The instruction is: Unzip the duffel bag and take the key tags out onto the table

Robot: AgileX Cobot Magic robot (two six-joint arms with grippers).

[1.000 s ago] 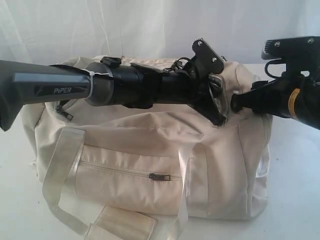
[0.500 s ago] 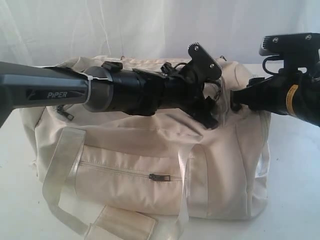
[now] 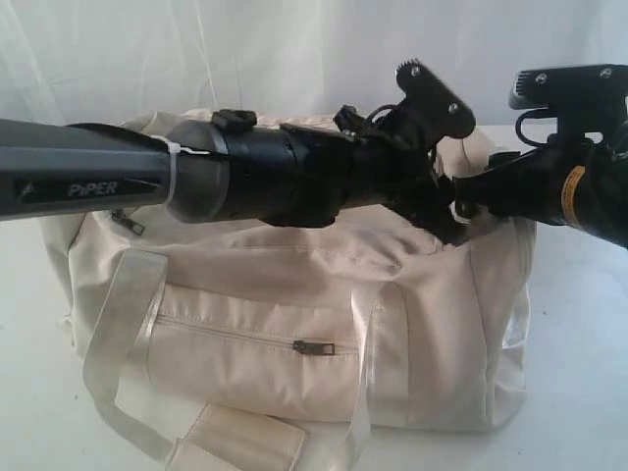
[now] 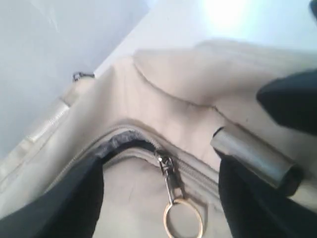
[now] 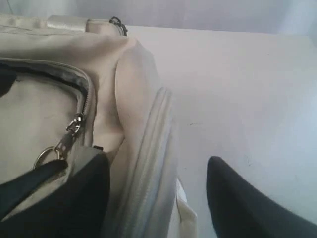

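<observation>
Large cream fabric duffel bag [image 3: 294, 285] laid on the plain white table [image 3: 579, 392], top zip seen partly parted, left gripper [image 4: 161, 188] held spread either side of the ringed metal zip pull [image 4: 167, 168], right gripper [image 5: 156, 163] likewise spread, set at the bag's end

White cloth backdrop [image 3: 294, 49] w/ soft vertical folds fills the rear, evenly lit.

A white curtain [image 3: 245, 49] hangs as the backdrop, filling the exterior view from ten o'clock across to two o'clock. Soft vertical folds run down it, plainest near eleven o'clock. Both wrist views catch it as a pale blur.
</observation>
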